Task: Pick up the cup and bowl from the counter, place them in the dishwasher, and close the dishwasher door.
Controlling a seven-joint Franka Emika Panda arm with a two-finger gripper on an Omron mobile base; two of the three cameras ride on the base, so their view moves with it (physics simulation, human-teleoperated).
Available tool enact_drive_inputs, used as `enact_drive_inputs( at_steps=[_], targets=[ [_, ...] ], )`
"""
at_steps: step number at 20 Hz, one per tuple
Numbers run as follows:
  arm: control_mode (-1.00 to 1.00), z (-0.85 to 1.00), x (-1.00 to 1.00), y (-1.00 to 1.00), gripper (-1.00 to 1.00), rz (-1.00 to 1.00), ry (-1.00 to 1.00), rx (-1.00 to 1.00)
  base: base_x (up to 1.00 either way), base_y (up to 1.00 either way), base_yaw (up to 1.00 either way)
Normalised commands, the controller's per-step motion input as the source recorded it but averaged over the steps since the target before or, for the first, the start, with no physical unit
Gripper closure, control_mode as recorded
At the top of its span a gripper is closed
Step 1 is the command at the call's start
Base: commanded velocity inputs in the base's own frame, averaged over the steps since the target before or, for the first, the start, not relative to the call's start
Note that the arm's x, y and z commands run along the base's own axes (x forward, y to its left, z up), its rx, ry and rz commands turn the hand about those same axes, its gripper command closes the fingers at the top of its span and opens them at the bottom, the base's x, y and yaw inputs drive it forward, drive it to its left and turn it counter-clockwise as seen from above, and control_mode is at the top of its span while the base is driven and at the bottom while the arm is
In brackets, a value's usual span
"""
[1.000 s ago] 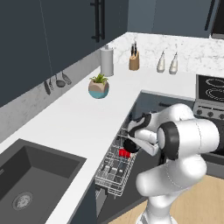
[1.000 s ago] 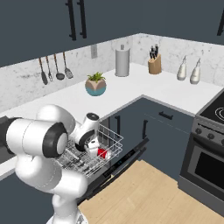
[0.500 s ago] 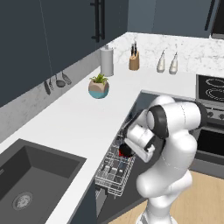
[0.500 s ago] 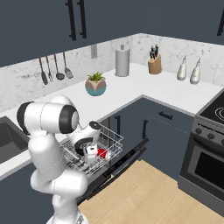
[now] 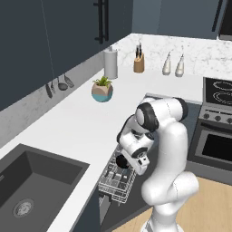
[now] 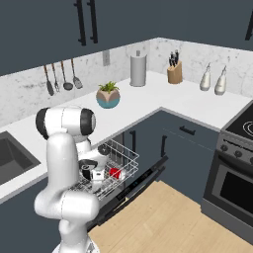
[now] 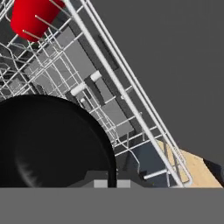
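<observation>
Over the pulled-out white wire rack (image 6: 114,165) of the dishwasher (image 5: 118,181), I have the gripper (image 6: 91,171) clamped tight on the rim of the black bowl (image 7: 48,142), which hangs just above the wires. My hand view puts the red cup (image 7: 34,17) already down inside the rack, a little apart from the bowl. Below it, the dishwasher door (image 6: 129,188) lies folded open, and the counter (image 5: 81,122) beside the rack carries a potted plant (image 5: 102,89).
</observation>
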Motion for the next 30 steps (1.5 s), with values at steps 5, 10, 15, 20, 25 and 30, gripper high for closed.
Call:
enact_drive_inputs(
  at_steps=[5, 10, 15, 20, 25, 30],
  targets=[
    [-1.00, -0.55, 0.36, 0.10, 1.00, -0.09, 0.05, 0.03, 0.00, 0.00, 0.00],
    [-1.00, -0.54, 0.40, 0.03, 1.00, -0.09, 0.06, 0.05, 0.00, 0.00, 0.00],
    [-1.00, -0.45, 0.26, 0.00, 1.00, -0.09, 0.08, 0.04, 0.00, 0.00, 0.00],
    [-1.00, -0.43, 0.17, 0.01, -1.00, -0.09, 0.10, 0.02, 0.00, 0.00, 0.00],
    [-1.00, 0.00, -0.24, -0.03, -1.00, -0.08, 0.01, 0.08, 0.00, 0.00, 0.00],
    [-1.00, 0.84, -0.88, -0.43, -1.00, -0.09, -0.03, 0.14, 0.00, 0.00, 0.00]
  ],
)
